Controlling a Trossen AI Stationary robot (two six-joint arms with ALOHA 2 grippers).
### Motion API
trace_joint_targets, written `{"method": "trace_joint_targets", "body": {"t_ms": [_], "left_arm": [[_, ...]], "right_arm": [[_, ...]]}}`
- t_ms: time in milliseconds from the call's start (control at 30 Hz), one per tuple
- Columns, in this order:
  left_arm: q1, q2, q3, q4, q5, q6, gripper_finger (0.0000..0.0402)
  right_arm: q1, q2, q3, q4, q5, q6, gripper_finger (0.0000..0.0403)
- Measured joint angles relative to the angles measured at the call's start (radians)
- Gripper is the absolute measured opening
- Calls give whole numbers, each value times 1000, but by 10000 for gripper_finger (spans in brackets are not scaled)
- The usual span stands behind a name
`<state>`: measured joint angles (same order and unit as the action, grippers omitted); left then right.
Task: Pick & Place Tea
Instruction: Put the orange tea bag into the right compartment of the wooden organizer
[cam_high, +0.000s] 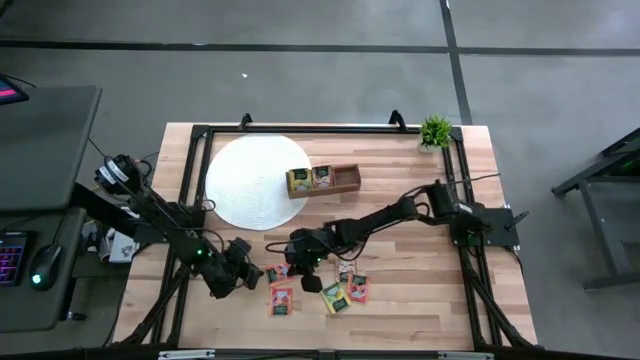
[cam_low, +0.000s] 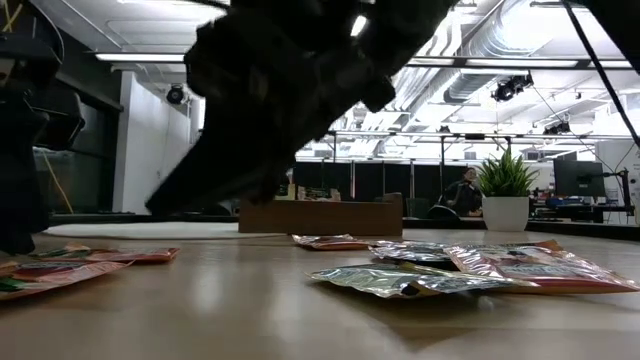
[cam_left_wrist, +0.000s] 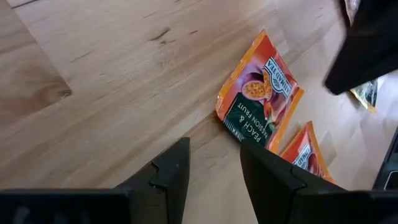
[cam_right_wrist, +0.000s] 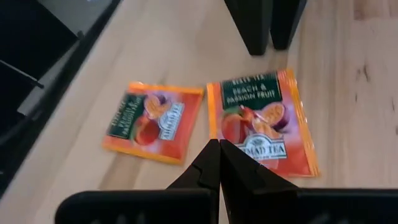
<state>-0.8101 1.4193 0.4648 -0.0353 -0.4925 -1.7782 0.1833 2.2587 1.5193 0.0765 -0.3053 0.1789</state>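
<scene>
hovering right claw pinched above orange tea packet, left claw parted nearby

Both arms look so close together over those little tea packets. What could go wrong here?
The left tool and right tool hang close over the same orange packets, so they might bump. The right tool's fingers look shut above a packet, so it may push it, not grip it. Neighbouring packets could get dragged along.

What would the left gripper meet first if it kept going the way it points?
Probably the orange tea packet lying flat on the table ahead of the left gripper, though depth is unclear; the open fingers hold nothing.
</scene>
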Motion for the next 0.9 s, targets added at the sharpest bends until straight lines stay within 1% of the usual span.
{"method": "trace_joint_targets", "body": {"t_ms": [400, 567, 733, 900], "left_arm": [[0, 3, 0, 19, -11, 0, 143], [8, 27, 0, 52, -14, 0, 143], [26, 45, 0, 92, -19, 1, 143], [31, 45, 0, 94, -10, 23, 143]], "right_arm": [[0, 43, -10, 16, -15, 23, 0], [-1, 58, -10, 24, -29, 50, 0], [0, 59, -10, 19, -28, 52, 0], [-6, 59, -10, 2, -31, 56, 0]]}}
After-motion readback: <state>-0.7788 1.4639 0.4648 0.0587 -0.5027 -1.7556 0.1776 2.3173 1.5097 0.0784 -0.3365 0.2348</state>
